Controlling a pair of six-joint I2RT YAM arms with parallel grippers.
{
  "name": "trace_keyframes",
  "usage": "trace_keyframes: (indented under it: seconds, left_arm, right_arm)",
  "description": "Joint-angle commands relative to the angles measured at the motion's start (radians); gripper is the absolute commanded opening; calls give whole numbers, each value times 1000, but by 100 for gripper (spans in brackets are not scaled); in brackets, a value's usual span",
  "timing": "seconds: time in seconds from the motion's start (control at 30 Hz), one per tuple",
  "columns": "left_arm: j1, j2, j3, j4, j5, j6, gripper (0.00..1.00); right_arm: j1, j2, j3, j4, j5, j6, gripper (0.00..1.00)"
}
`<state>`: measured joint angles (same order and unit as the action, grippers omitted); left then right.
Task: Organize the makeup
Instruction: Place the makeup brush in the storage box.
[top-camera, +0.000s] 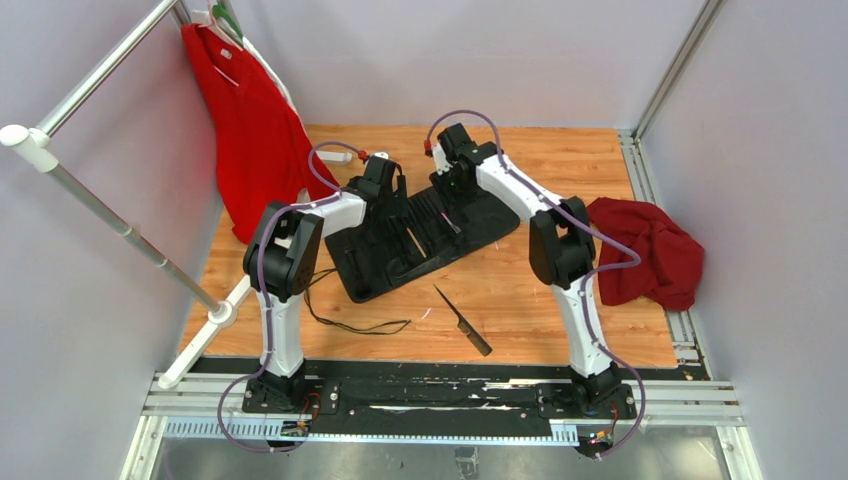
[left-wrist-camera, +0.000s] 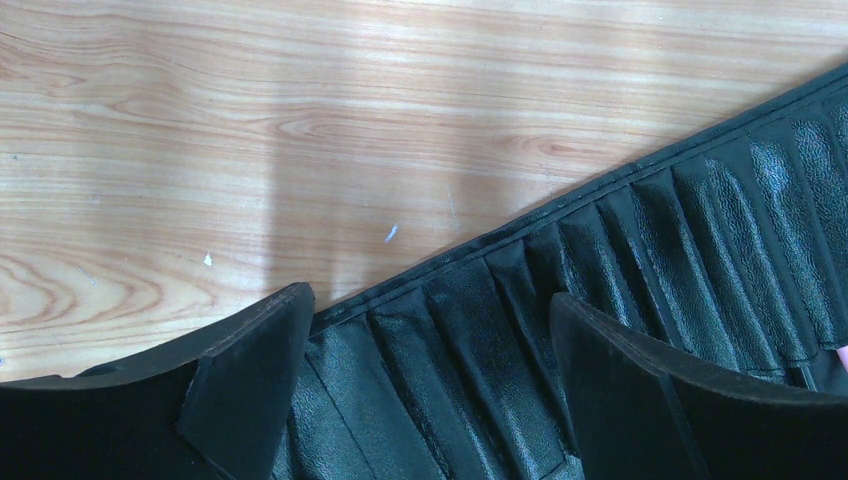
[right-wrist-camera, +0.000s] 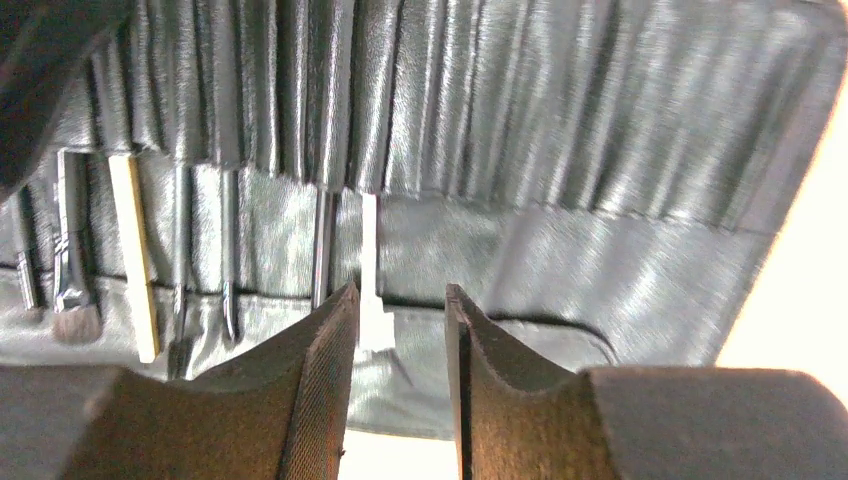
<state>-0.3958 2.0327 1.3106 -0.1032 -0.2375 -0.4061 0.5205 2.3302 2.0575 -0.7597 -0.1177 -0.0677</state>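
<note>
The black slotted case (top-camera: 420, 245) lies open mid-table. Several makeup brushes (right-wrist-camera: 75, 265) sit in its pockets, among them a pale-handled one (right-wrist-camera: 133, 255). A pale thin tool (right-wrist-camera: 370, 270) is tucked in a slot, its lower end just beside my right gripper's left finger (right-wrist-camera: 325, 380). The right gripper (right-wrist-camera: 398, 295) is open above it, and nothing lies between its fingers. My left gripper (left-wrist-camera: 430, 330) is wide open over the case's empty pockets (left-wrist-camera: 700, 230) near its edge. A black comb-like tool (top-camera: 462, 320) lies loose on the wood in front of the case.
A thin black cord (top-camera: 350, 322) loops on the table at the front left. A crumpled red cloth (top-camera: 650, 250) lies at the right. A red garment (top-camera: 250, 130) hangs from a white rack (top-camera: 110, 215) at the left. Grey walls enclose the table.
</note>
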Motion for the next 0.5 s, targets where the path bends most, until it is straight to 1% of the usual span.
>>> trace_keyframes:
  seconds: [0.0,0.17,0.47]
  left_arm:
    - [5,54,-49,-70,86,-25,93]
    - [5,55,-45,-72,86,-24,93]
    - [5,57,-42,-76,86,-23,93]
  right_arm:
    - [-14,-157,-45,19,74,7,38]
    - [3,-303,-169,23,80,23,38]
    - [138,-614,-570,109,173,74,39]
